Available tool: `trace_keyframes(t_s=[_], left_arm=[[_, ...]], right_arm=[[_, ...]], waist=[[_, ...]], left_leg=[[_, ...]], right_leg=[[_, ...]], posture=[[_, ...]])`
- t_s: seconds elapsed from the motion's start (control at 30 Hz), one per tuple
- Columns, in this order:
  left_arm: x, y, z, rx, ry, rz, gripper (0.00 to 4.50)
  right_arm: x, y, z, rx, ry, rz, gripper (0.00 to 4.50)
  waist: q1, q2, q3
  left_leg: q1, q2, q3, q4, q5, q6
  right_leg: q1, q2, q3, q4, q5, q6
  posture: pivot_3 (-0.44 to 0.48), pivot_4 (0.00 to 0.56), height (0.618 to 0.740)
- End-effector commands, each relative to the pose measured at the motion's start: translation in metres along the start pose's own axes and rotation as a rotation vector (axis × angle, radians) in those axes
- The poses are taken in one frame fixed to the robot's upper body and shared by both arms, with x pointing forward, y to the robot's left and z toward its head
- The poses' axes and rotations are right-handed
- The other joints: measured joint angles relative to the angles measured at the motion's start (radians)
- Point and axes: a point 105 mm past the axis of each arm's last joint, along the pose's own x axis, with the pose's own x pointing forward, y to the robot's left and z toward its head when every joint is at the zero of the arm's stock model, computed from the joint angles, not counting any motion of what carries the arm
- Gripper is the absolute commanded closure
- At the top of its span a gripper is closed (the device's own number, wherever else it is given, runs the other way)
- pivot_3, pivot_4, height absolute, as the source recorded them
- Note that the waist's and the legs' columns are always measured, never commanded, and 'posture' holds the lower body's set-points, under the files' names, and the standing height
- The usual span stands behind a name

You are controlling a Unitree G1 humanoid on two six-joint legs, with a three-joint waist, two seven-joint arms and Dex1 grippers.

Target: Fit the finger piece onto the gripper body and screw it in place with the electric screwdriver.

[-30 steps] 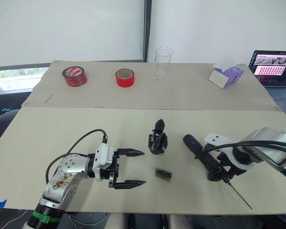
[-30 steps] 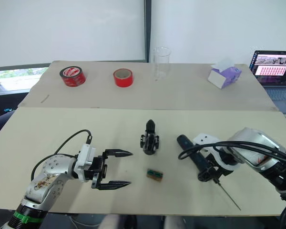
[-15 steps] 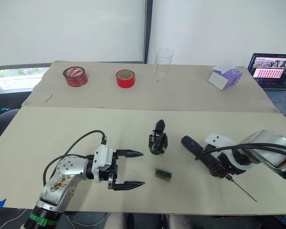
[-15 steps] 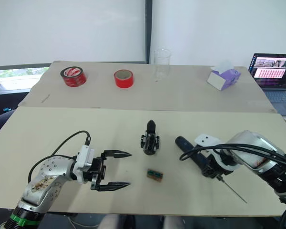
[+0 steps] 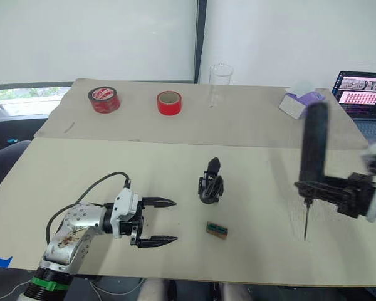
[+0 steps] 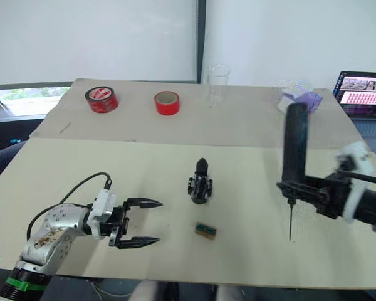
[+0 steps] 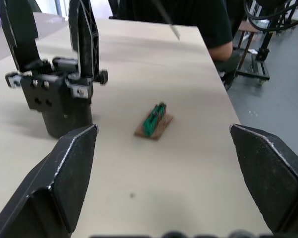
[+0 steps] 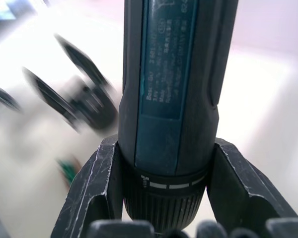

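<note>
Beige tabletop [image 5: 81,169]: right gripper [image 5: 338,191] clamps electric screwdriver [image 5: 314,147] upright, left gripper [image 5: 151,221] gapes empty; driving step pending—bit must next reach gripper body [image 5: 210,184].

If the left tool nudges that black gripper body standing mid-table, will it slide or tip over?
Probably tip. The gripper body stands upright on a small round base with its fingers rising tall above it, so it looks top-heavy. It looks like rigid plastic, so it should not flex. The open left tool would do better pushing low, near the base.
</note>
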Motion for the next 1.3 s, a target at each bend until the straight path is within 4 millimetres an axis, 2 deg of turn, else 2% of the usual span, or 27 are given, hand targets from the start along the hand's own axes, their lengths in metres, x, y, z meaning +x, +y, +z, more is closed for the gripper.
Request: trace_keyframes(t_s=[0.03,0.13,0.23,0.27,0.33,0.47,0.63,0.8,1.3], left_arm=[[0.003,0.003,-0.007,0.028,0.019,-0.004,0.00],[0.017,-0.002,-0.022,-0.006,0.012,-0.011,0.00],[0.038,-0.006,-0.024,0.003,-0.001,-0.025,0.00],[0.043,-0.007,-0.024,-0.001,-0.003,-0.034,0.00],[0.055,-0.007,-0.023,0.003,0.002,-0.030,0.00],[0.069,-0.004,-0.024,0.004,0.021,-0.028,0.00],[0.080,0.002,-0.025,0.022,0.035,-0.008,0.00],[0.084,-0.006,-0.030,0.026,0.054,-0.043,0.00],[0.092,-0.004,-0.030,0.033,0.055,-0.049,0.00]], right_arm=[[0.008,0.045,0.024,-0.211,-0.217,0.105,2.59],[0.017,0.069,0.036,-0.292,-0.460,0.109,2.59],[0.029,0.109,0.011,-0.400,-0.427,0.318,2.59],[0.032,0.117,0.006,-0.404,-0.430,0.353,2.59],[0.039,0.120,0.007,-0.380,-0.502,0.350,2.59],[0.048,0.131,-0.007,-0.401,-0.473,0.461,2.59],[0.057,0.126,-0.017,-0.439,-0.476,0.483,2.59],[0.064,0.125,-0.022,-0.456,-0.480,0.512,2.59],[0.068,0.118,-0.033,-0.452,-0.452,0.512,2.59]], waist=[[-0.011,0.000,0.000],[-0.022,0.003,-0.001],[-0.018,0.003,-0.001],[-0.016,0.003,-0.001],[-0.021,0.003,-0.001],[-0.022,0.003,-0.001],[-0.020,0.003,-0.001],[-0.022,0.003,-0.001],[-0.020,0.003,-0.001]], left_leg=[[0.001,0.000,0.001,0.000,0.000,0.000],[0.005,0.000,0.000,-0.003,0.000,-0.001],[0.005,-0.001,0.000,-0.004,0.000,0.000],[0.005,-0.001,0.000,-0.004,0.000,0.000],[0.005,-0.001,0.001,-0.003,0.000,-0.001],[0.005,-0.002,0.001,0.002,-0.002,0.003],[0.006,-0.002,0.000,0.001,-0.002,0.003],[0.006,-0.002,0.000,0.001,-0.002,0.003],[0.005,-0.002,0.000,0.002,-0.002,0.004]], right_leg=[[0.000,0.000,0.001,0.000,0.000,0.000],[0.004,0.000,0.001,-0.001,0.000,0.000],[0.004,0.000,0.002,-0.001,-0.001,0.001],[0.005,0.000,0.000,-0.001,-0.002,0.002],[0.006,-0.001,0.001,-0.001,-0.001,0.000],[0.007,-0.002,0.002,-0.001,-0.001,0.002],[0.007,-0.001,0.001,-0.001,-0.001,0.001],[0.007,-0.001,0.001,-0.001,0.000,-0.001],[0.007,-0.002,0.001,-0.001,-0.001,0.000]], posture=[[0.000,0.150,0.740],[0.000,0.150,0.740],[0.000,0.150,0.740],[0.000,0.150,0.740],[0.000,0.150,0.740],[0.000,0.150,0.740],[0.000,0.150,0.740],[0.000,0.150,0.740],[0.000,0.150,0.740]])
